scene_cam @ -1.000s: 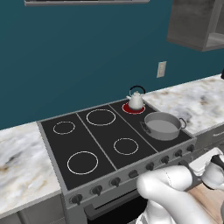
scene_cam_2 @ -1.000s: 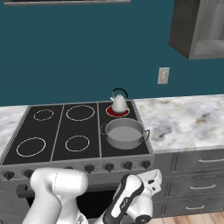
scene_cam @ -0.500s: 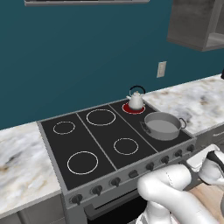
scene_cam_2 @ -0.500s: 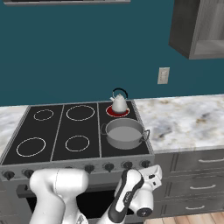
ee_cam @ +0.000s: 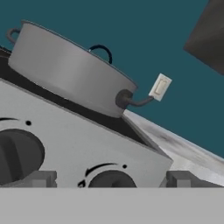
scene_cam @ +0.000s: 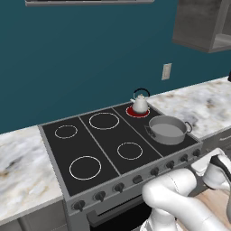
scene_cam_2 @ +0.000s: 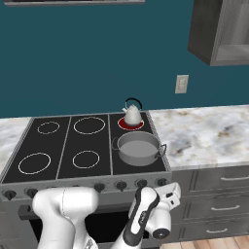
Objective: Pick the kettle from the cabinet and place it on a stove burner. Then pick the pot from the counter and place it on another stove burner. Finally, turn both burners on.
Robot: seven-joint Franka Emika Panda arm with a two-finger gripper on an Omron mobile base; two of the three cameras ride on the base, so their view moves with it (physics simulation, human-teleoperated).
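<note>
Knob-turning is the step in hand, judging by how things lie. Kettle (scene_cam_2: 132, 115) sits on the rear right burner (scene_cam_2: 131, 124), whose ring glows red, so that one looks lit already. Pot (scene_cam_2: 139, 148) rests on the front right burner just ahead of the kettle, its ring hidden under it, and nothing shows whether that burner is on.

Gripper (ee_cam: 109, 183) hangs low in front of the stove's control panel (ee_cam: 74, 144), jaws released and spread wide, grasping nothing. In the hand view its two finger tips stand either side of a dark knob (ee_cam: 111, 180), which lies right between them and very close; a second, larger-looking knob (ee_cam: 19, 155) sits off to the gripper's left. Up and beyond the gripper is the pot's grey wall, with the kettle's black handle arching behind it. Bench (scene_cam_2: 204, 133) of marble runs off to the gripper's right, and the cabinet (scene_cam_2: 221, 31) hangs high above that.

Next move, as I judge it: ease forward so the fingers straddle the near knob, clench on it, then rotate the wrist. Whether this knob governs the pot's burner cannot be told from here.
</note>
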